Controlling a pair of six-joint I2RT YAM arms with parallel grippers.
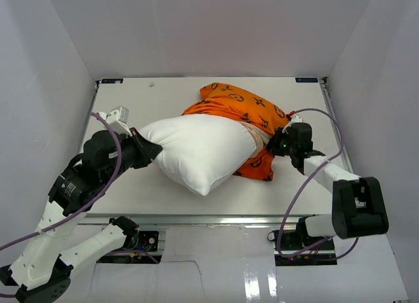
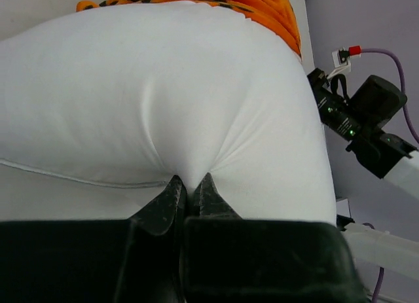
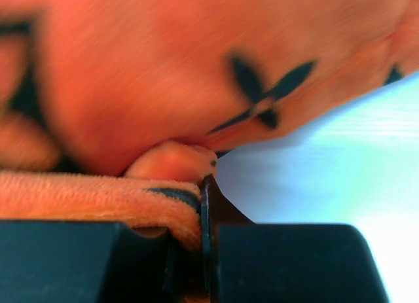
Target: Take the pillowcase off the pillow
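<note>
Pillow (image 1: 196,149) lies half out of pillowcase (image 1: 245,106) bunched over its right end; left pincer (image 2: 190,190) clenched on its left corner, right pincer (image 1: 275,146) clenched on pillowcase at its right; probable risk: either thin pinch slipping under opposed pull.

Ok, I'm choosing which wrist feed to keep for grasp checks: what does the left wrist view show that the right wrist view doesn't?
Only the left wrist view: the white pillow, its fabric pinched in the shut left gripper, and the right arm off to the side.
Only the right wrist view: the right gripper shut on a fold of the pillowcase, and a dark flower motif up close.
Both: orange pillowcase fabric, and a shut gripper holding cloth.
</note>
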